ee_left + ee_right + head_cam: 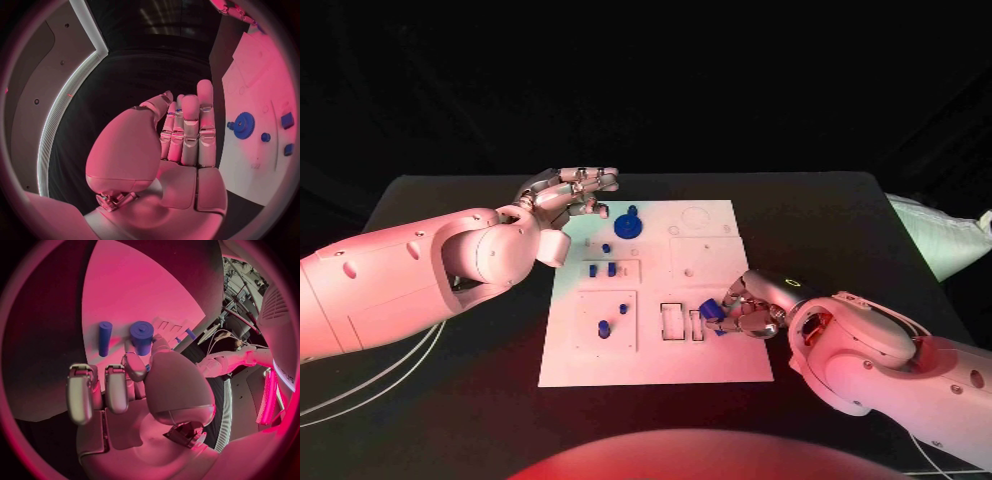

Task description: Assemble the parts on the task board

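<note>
Dim room; reddish wash; bent fisheye rims

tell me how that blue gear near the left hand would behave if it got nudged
The blue gear looks rigid and small, so probably light. Lying flat on the task board, it would likely slide, not roll. Its toothed rim should give fingers some grip.

A black counter stands against black drapery; white cables lie on its near-left part.
</note>
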`<state>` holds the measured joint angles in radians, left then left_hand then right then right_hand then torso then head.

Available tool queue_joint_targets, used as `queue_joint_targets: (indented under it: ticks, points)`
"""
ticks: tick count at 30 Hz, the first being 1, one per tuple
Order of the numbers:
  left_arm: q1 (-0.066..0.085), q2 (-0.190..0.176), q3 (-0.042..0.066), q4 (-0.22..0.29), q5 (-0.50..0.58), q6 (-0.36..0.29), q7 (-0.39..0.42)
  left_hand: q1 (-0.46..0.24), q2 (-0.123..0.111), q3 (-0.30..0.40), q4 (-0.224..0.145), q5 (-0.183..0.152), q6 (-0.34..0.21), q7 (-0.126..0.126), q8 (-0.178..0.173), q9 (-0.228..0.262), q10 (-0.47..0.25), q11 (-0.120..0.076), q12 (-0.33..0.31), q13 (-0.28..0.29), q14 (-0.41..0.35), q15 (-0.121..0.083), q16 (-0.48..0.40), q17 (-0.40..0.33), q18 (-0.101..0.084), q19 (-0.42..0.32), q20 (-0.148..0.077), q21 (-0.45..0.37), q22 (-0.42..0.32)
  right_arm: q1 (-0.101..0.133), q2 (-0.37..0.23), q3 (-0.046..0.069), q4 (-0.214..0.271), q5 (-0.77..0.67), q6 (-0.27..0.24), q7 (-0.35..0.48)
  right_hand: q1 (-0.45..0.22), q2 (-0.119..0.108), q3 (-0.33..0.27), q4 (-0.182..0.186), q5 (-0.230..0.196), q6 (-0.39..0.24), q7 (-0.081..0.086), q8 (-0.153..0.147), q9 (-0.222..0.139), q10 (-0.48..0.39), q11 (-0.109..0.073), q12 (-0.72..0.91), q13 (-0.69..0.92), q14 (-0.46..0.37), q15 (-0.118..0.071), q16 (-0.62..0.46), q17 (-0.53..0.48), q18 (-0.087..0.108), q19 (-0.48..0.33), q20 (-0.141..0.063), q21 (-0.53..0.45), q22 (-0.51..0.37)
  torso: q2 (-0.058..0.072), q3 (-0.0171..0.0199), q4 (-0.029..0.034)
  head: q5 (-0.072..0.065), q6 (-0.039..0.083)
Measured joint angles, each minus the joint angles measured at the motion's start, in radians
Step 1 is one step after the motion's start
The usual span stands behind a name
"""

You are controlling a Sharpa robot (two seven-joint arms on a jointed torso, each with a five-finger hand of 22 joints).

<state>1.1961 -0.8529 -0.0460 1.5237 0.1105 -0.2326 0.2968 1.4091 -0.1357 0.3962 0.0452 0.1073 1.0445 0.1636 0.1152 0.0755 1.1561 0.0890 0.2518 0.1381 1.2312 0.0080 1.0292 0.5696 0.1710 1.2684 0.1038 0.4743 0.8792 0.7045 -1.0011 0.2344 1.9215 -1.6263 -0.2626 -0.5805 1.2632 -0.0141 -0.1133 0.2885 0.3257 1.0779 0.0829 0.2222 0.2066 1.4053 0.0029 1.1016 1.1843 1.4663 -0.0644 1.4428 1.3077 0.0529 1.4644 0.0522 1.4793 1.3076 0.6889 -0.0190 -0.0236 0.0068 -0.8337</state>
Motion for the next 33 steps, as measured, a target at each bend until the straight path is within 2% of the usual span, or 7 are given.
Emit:
queue_joint_targets:
  ticks: [4, 9, 14, 17, 21, 26, 33]
  points:
    - [0.0, 0.0, 0.0, 0.0, 0.0, 0.0, 0.0, 0.0, 0.0, 0.0, 0.0, 0.0, 0.0, 0.0, 0.0, 0.0, 0.0, 0.0, 0.0, 0.0, 0.0, 0.0, 0.0, 0.0, 0.0, 0.0, 0.0, 0.0, 0.0, -0.002, -0.008, -0.001, 0.016, 0.017, -0.044, -0.002, 0.002, 0.008, -0.003, 0.002, 0.032, 0.003, -0.003, 0.009, 0.01, 0.0, 0.0, 0.0, 0.002, 0.0, 0.0, 0.0, 0.0, 0.0, 0.0, 0.0, 0.0, 0.0, 0.0, 0.0005, 0.002, 0.001, 0.001]
    - [-0.001, -0.001, 0.0, 0.0, 0.0, 0.0, -0.001, 0.0, 0.0, 0.0, 0.0, 0.0, 0.0, 0.0, 0.0, 0.0, 0.0, 0.0, 0.0, 0.0, 0.0, 0.0, 0.0, 0.0, 0.0, 0.0, 0.0, 0.0, 0.0, 0.002, -0.018, 0.005, 0.053, 0.05, -0.108, -0.003, 0.007, 0.018, -0.012, 0.001, 0.065, 0.004, -0.005, 0.01, 0.022, 0.0, 0.0, 0.0, 0.008, 0.0, 0.0, 0.0, 0.0, 0.0, 0.0, 0.0, 0.0, 0.0, 0.0, -0.0002, 0.004, -0.002, 0.002]
    - [-0.002, 0.0, 0.0, 0.0, 0.0, 0.001, -0.001, 0.0, 0.0, 0.0, 0.0, 0.0, 0.0, 0.0, 0.0, 0.0, 0.0, 0.0, 0.0, 0.0, 0.0, 0.0, 0.0, 0.0, 0.0, 0.0, 0.0, 0.0, 0.0, 0.006, -0.012, 0.007, 0.071, 0.092, -0.134, -0.004, -0.005, 0.03, -0.022, 0.004, 0.073, 0.004, -0.004, 0.01, 0.023, 0.0, 0.0, -0.011, 0.007, 0.0, 0.0, 0.0, 0.0, 0.0, 0.0, 0.0, 0.0, 0.0, 0.0, -0.0015, 0.0065, -0.004, 0.003]
    - [-0.002, 0.001, 0.0, 0.0, 0.0, 0.001, -0.001, 0.0, 0.0, 0.0, 0.0, 0.0, 0.0, 0.0, 0.0, 0.0, 0.0, 0.0, 0.004, 0.001, 0.0, 0.0, 0.0, 0.0, 0.0, 0.0, 0.0, 0.0, 0.0, 0.007, 0.002, 0.007, 0.073, 0.12, -0.13, -0.005, -0.01, 0.036, -0.026, 0.004, 0.073, 0.004, -0.004, 0.01, 0.029, 0.0, 0.0, -0.017, 0.004, 0.0, 0.0, 0.0, 0.0, 0.0, 0.0, 0.0, 0.0, 0.0, 0.0, -0.0021, 0.0083, -0.005, 0.002]
    - [-0.003, 0.003, 0.0, 0.0, 0.0, 0.001, -0.002, 0.0, 0.0, 0.0, 0.0, 0.0, 0.0, 0.0, 0.0, 0.0, 0.0, 0.0, 0.007, 0.001, 0.0, 0.0, 0.0, 0.0, 0.0, 0.0, 0.0, 0.0, 0.0, 0.007, 0.025, 0.006, 0.064, 0.149, -0.101, -0.006, -0.039, 0.064, -0.051, 0.004, 0.032, 0.004, -0.004, 0.01, 0.037, 0.0, 0.0, -0.038, -0.003, 0.0, 0.0, -0.008, 0.0, 0.0, 0.0, 0.0, 0.0, 0.0, 0.0, -0.0038, 0.0101, -0.005, 0.001]
    - [-0.003, 0.005, 0.0, 0.0, 0.0, 0.001, -0.002, 0.0, 0.0, 0.0, 0.0, 0.0, 0.0, 0.0, 0.0, 0.0, 0.0, 0.0, 0.007, 0.001, 0.0, 0.0, 0.0, 0.0, 0.0, 0.0, 0.0, 0.0, 0.0, 0.007, 0.052, 0.004, 0.052, 0.174, -0.055, -0.007, -0.048, 0.064, -0.057, 0.004, 0.022, 0.004, -0.004, 0.018, 0.039, 0.0, 0.0, -0.038, -0.003, 0.0, 0.0, -0.008, 0.0, 0.0, 0.0, 0.0, 0.0, 0.0, 0.0, -0.0042, 0.0117, -0.002, -0.002]
    - [-0.003, 0.007, 0.0, 0.0, 0.0, 0.001, -0.002, 0.0, 0.0, -0.003, -0.003, 0.0, 0.0, 0.0, 0.0, -0.001, 0.0, 0.0, 0.007, 0.001, 0.0, 0.0, 0.0, -0.002, 0.0, 0.0, 0.0, 0.0, 0.0, 0.007, 0.068, 0.003, 0.045, 0.183, -0.02, -0.008, -0.054, 0.065, -0.059, 0.004, 0.018, 0.004, -0.004, 0.018, 0.042, 0.0, 0.0, -0.041, -0.003, 0.0, 0.0, -0.008, 0.0, 0.0, 0.0, 0.0, 0.0, 0.0, -0.001, -0.0052, 0.0122, 0.0, -0.004]
